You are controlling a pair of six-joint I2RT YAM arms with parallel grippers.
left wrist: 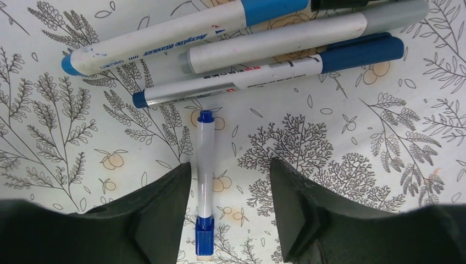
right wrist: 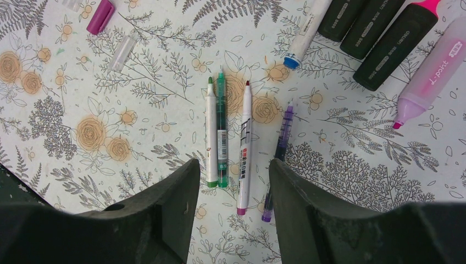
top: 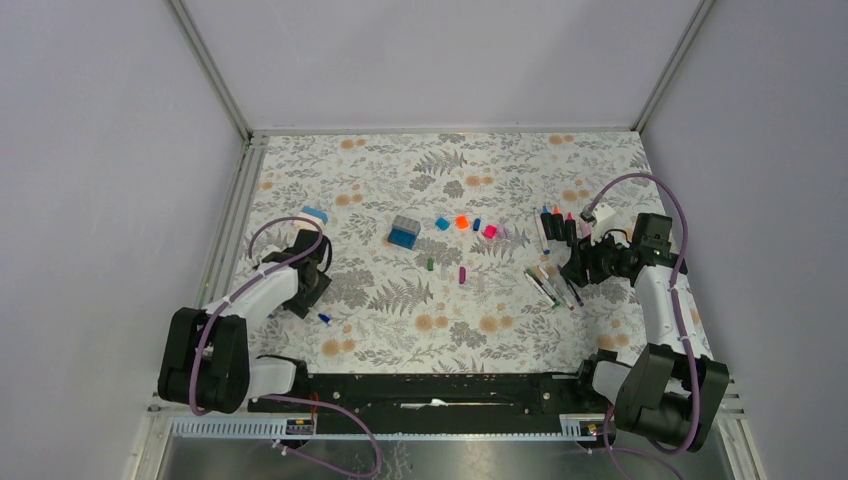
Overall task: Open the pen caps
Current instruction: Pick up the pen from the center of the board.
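While loose pen caps (top: 461, 221) dot the counter (top: 400, 335), the left hand (left wrist: 229, 165) stands part-open astride a small blue-ended pen (left wrist: 205, 165), gripping nothing, and the right hand (right wrist: 232, 163) hangs half-open, empty, above thin pens (right wrist: 244, 137).

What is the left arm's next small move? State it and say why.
Probably close the left gripper on the small white pen. The pen lies lengthwise between the open jaws, nearer one side and not yet clamped, with its blue cap toward the wrist.
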